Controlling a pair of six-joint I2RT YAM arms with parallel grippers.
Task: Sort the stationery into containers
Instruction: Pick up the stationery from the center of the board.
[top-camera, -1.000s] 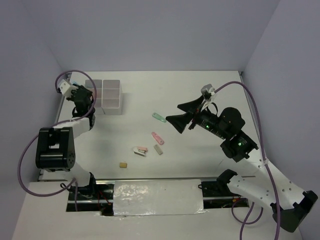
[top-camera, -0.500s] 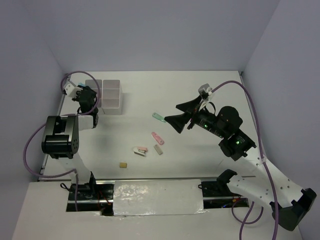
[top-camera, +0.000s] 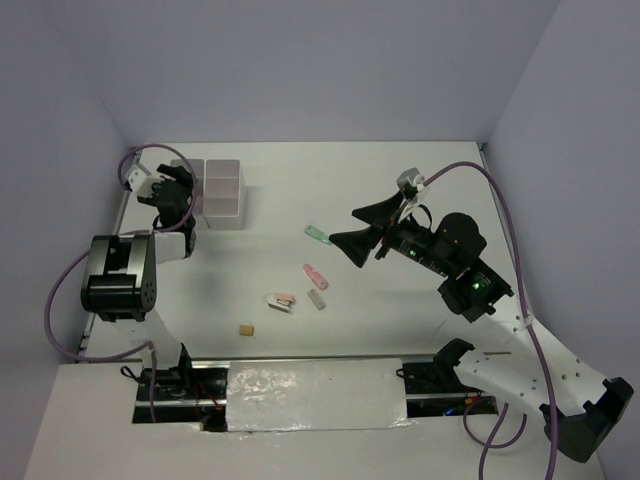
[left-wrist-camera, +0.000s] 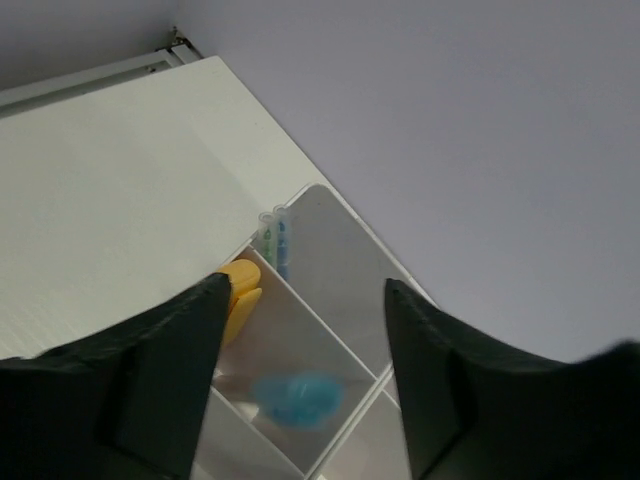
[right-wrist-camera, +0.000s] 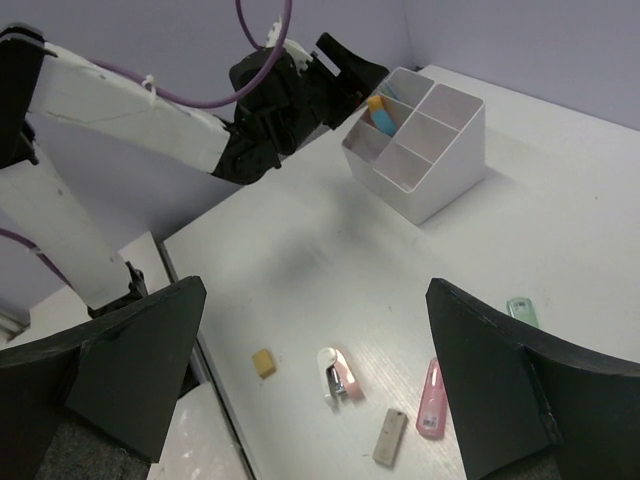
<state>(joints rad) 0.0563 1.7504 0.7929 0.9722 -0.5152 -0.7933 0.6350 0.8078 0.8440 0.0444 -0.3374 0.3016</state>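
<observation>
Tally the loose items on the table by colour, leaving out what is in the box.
Green piece: 1
Pink piece: 1
White-and-pink stapler: 1
Tan block: 1
Beige stick: 1
Total: 5

Spread fingers (left-wrist-camera: 165, 375) flank box (left-wrist-camera: 345, 265) holding yellow highlighter (left-wrist-camera: 240, 292), blue item (left-wrist-camera: 297, 397).

Left arm (top-camera: 118, 280) stands folded at the left side of the overhead frame, elbow block low, forearm climbing toward the upper left. Its wrist tips over there and the left gripper (top-camera: 180, 180) is nearly level, and the wrist view has both dark fingers (left-wrist-camera: 165, 370) spread well apart. Over on the right, the right arm (top-camera: 520, 350) sweeps up from the lower right corner, bends at the elbow and reaches in toward mid-frame. The right gripper (top-camera: 345, 227) hangs level, pointing left, jaws flung wide.
</observation>
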